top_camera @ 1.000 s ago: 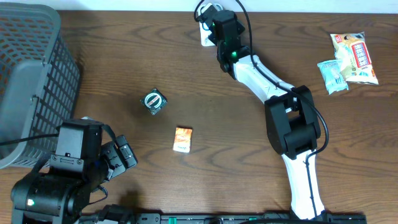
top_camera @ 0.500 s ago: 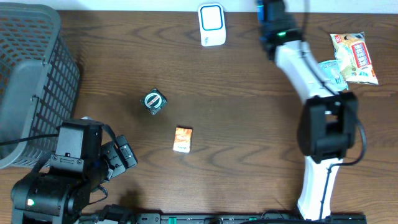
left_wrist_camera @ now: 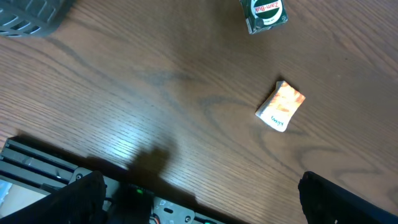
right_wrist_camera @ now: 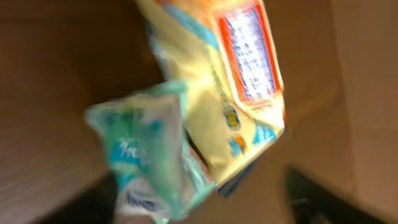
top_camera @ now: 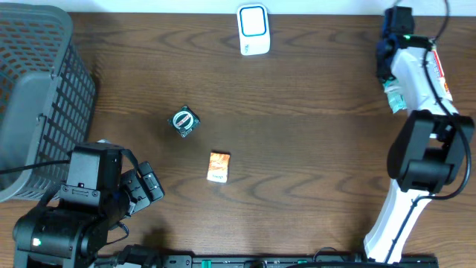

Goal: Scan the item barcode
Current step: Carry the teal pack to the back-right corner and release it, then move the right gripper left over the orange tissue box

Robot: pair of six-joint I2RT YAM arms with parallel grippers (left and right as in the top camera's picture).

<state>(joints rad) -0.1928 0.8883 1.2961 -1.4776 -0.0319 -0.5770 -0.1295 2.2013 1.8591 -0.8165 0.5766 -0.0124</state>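
Right of the scanner (top_camera: 253,28), the right gripper (right_wrist_camera: 211,202) has just swung away from it and now hangs over the yellow snack packet (right_wrist_camera: 242,81) and teal packet (right_wrist_camera: 143,149). Its jaws are spread and hold nothing, so it has likely just let go of a packet. Left gripper (left_wrist_camera: 208,199) jaws are spread and idle. The wrist view is blurred and no barcode is visible; overhead, the arm hides the packets.

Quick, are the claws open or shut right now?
Left claw: open, empty.
Right claw: open, over the snack packets.
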